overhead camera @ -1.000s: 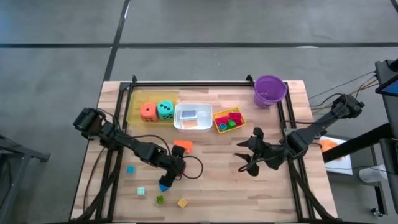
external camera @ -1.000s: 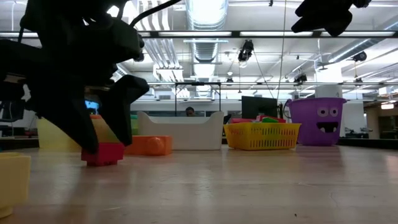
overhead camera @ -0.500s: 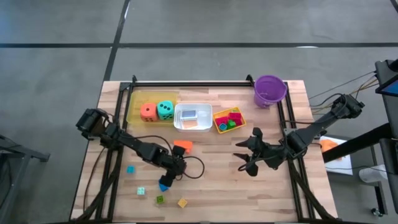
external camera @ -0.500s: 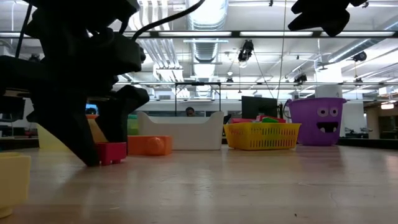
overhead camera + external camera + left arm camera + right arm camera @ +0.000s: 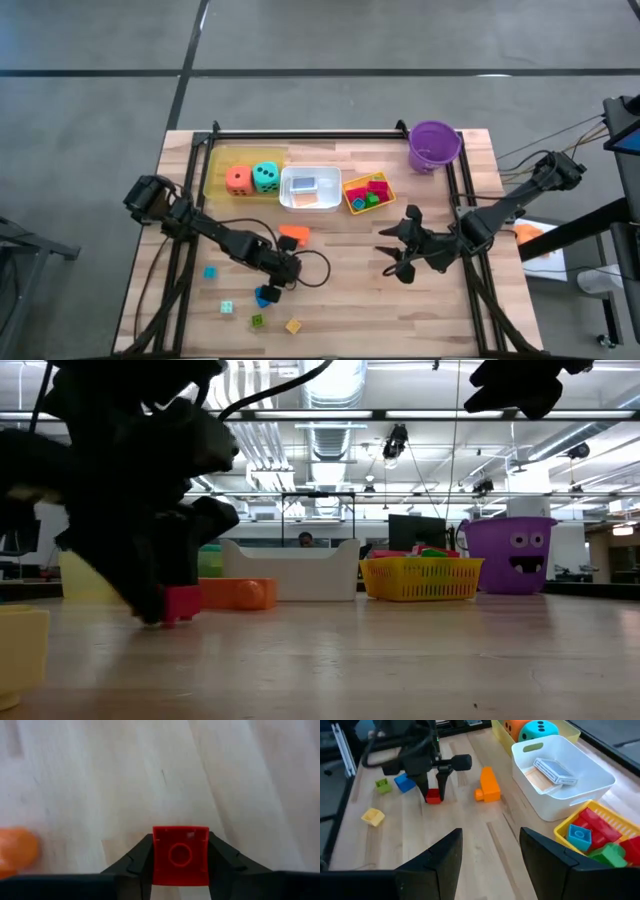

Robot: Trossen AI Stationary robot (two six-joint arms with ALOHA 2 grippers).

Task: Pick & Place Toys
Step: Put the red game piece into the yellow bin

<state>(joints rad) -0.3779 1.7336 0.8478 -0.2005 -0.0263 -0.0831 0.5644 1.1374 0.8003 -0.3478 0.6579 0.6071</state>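
Simply a square red block [image 5: 180, 855]

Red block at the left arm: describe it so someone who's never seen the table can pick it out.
Start from the white tray at the table's back and come toward the front-left, past the orange block, to the left hand. The red block sits on the wood between that hand's two dark fingers. It is the only red piece out on the bare table; the loose blue block beside it lies free.
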